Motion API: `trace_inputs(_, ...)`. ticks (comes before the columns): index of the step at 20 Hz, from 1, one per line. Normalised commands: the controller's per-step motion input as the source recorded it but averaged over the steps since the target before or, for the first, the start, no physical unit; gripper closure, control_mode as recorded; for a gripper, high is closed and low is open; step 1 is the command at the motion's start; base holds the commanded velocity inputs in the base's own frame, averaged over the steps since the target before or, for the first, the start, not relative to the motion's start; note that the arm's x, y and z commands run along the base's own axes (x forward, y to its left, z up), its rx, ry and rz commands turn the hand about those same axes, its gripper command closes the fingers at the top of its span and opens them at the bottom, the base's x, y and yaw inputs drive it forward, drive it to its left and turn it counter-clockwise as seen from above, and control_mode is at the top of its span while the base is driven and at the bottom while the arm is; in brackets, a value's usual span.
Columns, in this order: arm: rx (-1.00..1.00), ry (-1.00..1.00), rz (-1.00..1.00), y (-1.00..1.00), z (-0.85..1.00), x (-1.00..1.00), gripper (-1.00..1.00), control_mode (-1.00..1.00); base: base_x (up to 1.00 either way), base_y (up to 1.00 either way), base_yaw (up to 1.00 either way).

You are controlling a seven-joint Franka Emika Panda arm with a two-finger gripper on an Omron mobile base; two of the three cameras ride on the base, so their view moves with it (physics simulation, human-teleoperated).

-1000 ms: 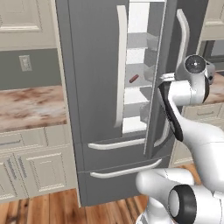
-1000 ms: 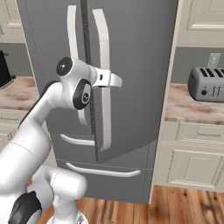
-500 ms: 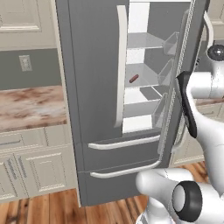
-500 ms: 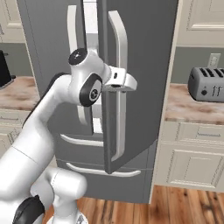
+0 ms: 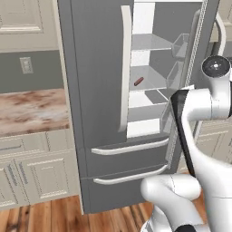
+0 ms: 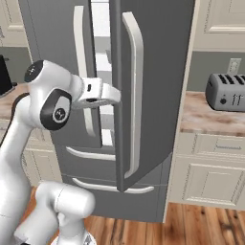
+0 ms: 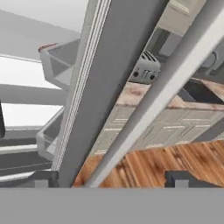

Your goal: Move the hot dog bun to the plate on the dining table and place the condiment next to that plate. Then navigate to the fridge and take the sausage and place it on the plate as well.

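Cream cabinets and a marbled worktop [image 5: 31, 108] flank the tall dark grey fridge [image 5: 97, 90], whose right door now stands wider than a second ago, baring the thin reddish-brown sausage [image 5: 138, 81] on a pale shelf. From the right base view, the long curved light grey handle [image 6: 135, 95] hangs free. In the hand view, the gripper [image 7: 111, 178] has spread and let go, so reaching inside seems next.

The gripper [image 7: 111, 179] sits at the edge of the fridge [image 5: 97, 90] door. The sausage [image 5: 138, 81] lies on a shelf inside, beyond it. The toaster [image 6: 226, 92] stands on the counter [image 6: 210, 117] past the door.
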Motion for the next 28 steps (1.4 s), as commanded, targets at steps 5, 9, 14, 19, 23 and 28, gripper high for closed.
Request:
trace_inputs(5,-0.28,0.09,0.00,1.00,0.11,-0.07,-1.00,-1.00,0.00,0.00,0.00)
trace_inputs(9,-0.22,0.17,0.00,0.92,0.00,0.53,-1.00,-1.00,0.00,0.00,0.00)
trace_inputs(14,-0.09,0.13,0.00,0.27,-0.02,0.73,-1.00,-1.00,0.00,0.00,0.00)
trace_inputs(19,-0.07,0.01,0.00,-0.05,-0.02,0.74,-1.00,-1.00,0.00,0.00,0.00)
trace_inputs(23,-0.04,0.00,0.00,-0.32,-0.02,0.66,-1.00,-1.00,0.00,0.00,0.00)
trace_inputs(28,-0.01,0.00,0.00,-0.48,-0.04,0.55,-1.00,-1.00,0.00,0.00,0.00)
